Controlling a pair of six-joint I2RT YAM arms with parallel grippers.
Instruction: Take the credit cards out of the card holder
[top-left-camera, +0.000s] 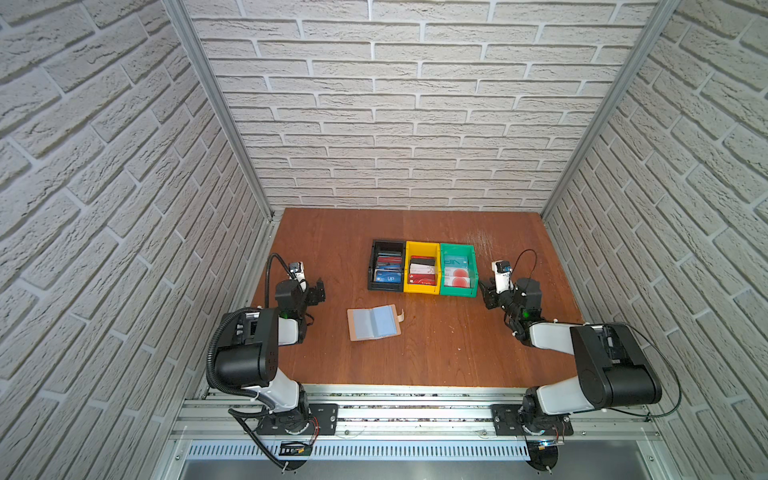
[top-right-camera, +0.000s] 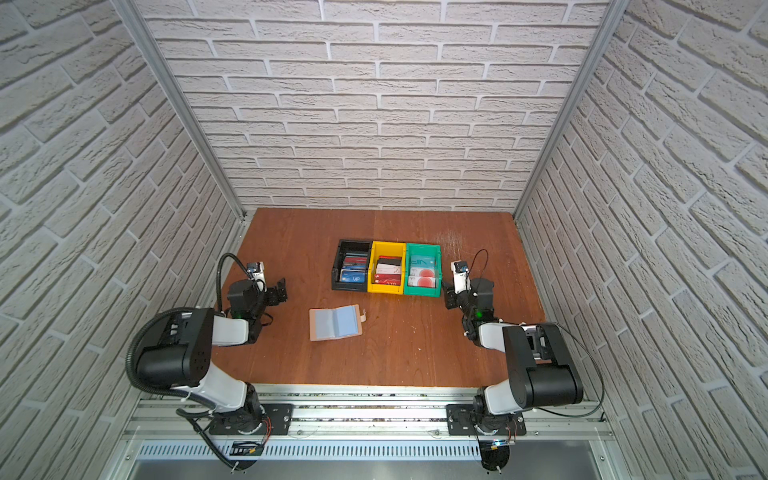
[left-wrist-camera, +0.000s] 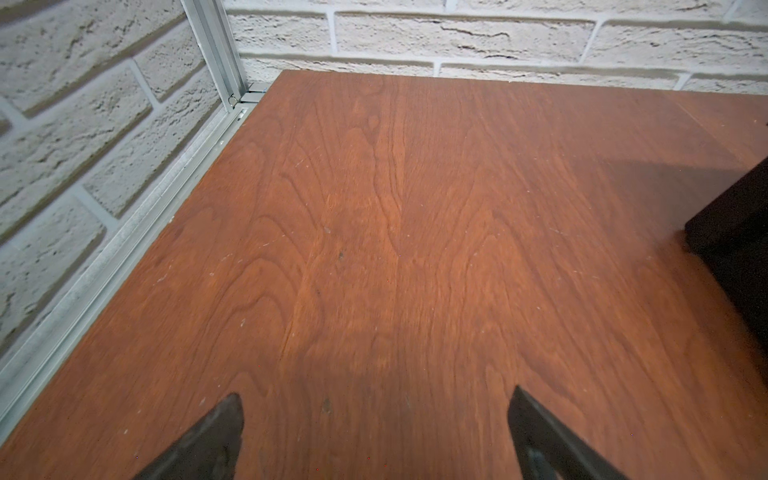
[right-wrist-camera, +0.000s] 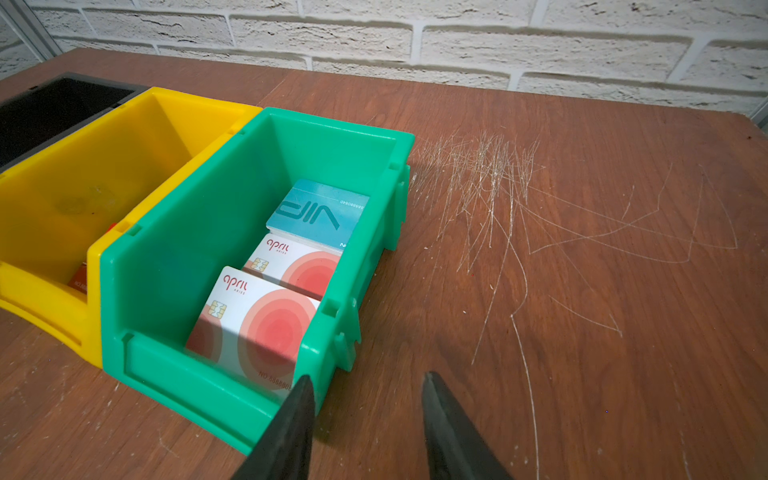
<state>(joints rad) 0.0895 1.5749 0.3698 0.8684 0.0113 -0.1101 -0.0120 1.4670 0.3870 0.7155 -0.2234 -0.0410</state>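
Observation:
The tan card holder (top-left-camera: 374, 323) (top-right-camera: 336, 323) lies open and flat on the table, showing pale blue sleeves with no card visible in them. Credit cards lie in the bins: a teal VIP card (right-wrist-camera: 318, 212) and pale cards with red circles (right-wrist-camera: 253, 328) in the green bin (right-wrist-camera: 166, 232), dark red cards (top-left-camera: 422, 272) in the yellow bin. My left gripper (top-left-camera: 319, 291) (top-right-camera: 281, 291) (left-wrist-camera: 376, 395) hangs open over bare wood, left of the holder. My right gripper (top-left-camera: 487, 293) (top-right-camera: 448, 296) (right-wrist-camera: 368, 376) stands open and empty beside the green bin's near right corner.
A black bin (top-left-camera: 386, 266), a yellow bin (top-left-camera: 422, 249) and the green bin (top-left-camera: 458, 251) stand in a row behind the holder. Brick walls and metal posts close in three sides of the table (top-left-camera: 436, 357). A scratched patch (right-wrist-camera: 490, 174) lies right of the green bin.

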